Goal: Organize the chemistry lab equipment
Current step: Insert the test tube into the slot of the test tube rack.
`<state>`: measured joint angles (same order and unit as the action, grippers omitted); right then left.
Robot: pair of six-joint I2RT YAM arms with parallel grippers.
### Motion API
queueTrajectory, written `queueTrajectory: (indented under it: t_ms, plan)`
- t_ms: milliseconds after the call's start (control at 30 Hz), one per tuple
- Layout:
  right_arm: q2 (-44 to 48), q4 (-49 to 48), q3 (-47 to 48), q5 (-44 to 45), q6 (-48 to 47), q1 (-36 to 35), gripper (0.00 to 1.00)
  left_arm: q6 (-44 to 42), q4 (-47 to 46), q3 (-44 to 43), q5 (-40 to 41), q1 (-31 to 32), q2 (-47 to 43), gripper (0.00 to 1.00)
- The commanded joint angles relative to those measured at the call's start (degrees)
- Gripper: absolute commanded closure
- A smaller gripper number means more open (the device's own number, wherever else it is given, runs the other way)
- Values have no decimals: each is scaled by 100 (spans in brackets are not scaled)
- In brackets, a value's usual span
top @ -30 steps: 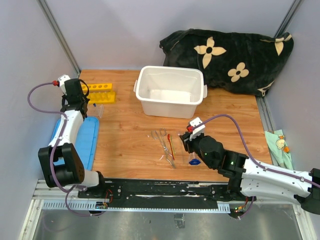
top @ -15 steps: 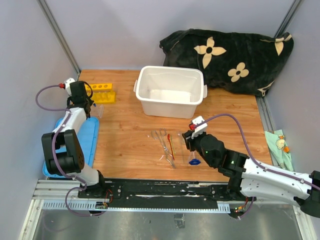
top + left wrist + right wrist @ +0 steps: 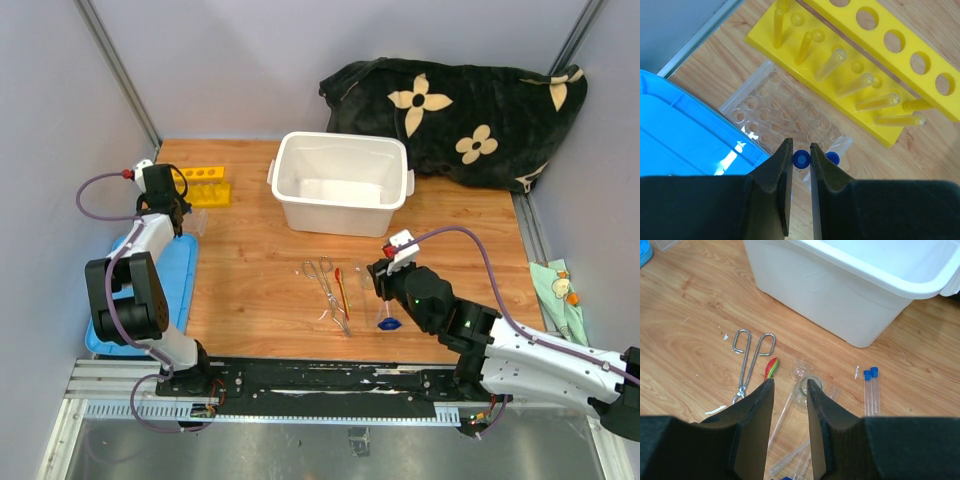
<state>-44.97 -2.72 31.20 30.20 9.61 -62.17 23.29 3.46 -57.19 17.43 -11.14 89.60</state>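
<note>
Our left gripper [image 3: 800,146] sits over the ten o'clock corner of the table [image 3: 260,270]. Its jaws are nearly together and pinch a blue-capped tube [image 3: 801,159], which we see end-on between the fingertips. A second tube [image 3: 832,158] lies just at three o'clock of it. Beneath them is a clear well plate [image 3: 785,107], whose nine o'clock edge meets the blue lid [image 3: 680,125]. The yellow rack [image 3: 890,60] lies just past the plate, toward one o'clock.

Our right gripper [image 3: 790,382] hangs over the middle of the table, at about five o'clock of the white bin [image 3: 850,295]. Its jaws are spread and grip nothing. A small beaker [image 3: 801,392] stands on the wood below the gap, partly hidden behind one finger. The tweezers [image 3: 752,360] lie at ten o'clock of the beaker, and the red tool [image 3: 771,367] lies between the two. A pair of capped tubes [image 3: 870,390] lies side by side at three o'clock of the beaker, near it but apart. Clear droppers [image 3: 790,460] lie toward six o'clock. From above, the blue-based piece [image 3: 388,322] stands just at six o'clock of this gripper. The blanket [image 3: 460,110] is heaped at the table's one o'clock corner.
</note>
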Motion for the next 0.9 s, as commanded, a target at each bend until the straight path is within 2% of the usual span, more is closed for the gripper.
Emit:
queueTrajectory:
  t_ms: [0,433,867]
  plan:
    - [82,-130,-62,-31,84,122,66,70,-154,-95,-35,-38,98,100]
    - [103,-152,-108,-134,102,286,66,-100,-171,-215,242,-39,126,100]
    - [68,-184,-132,-267,147,446,66,-145,-86,-517,173,-29,325,100]
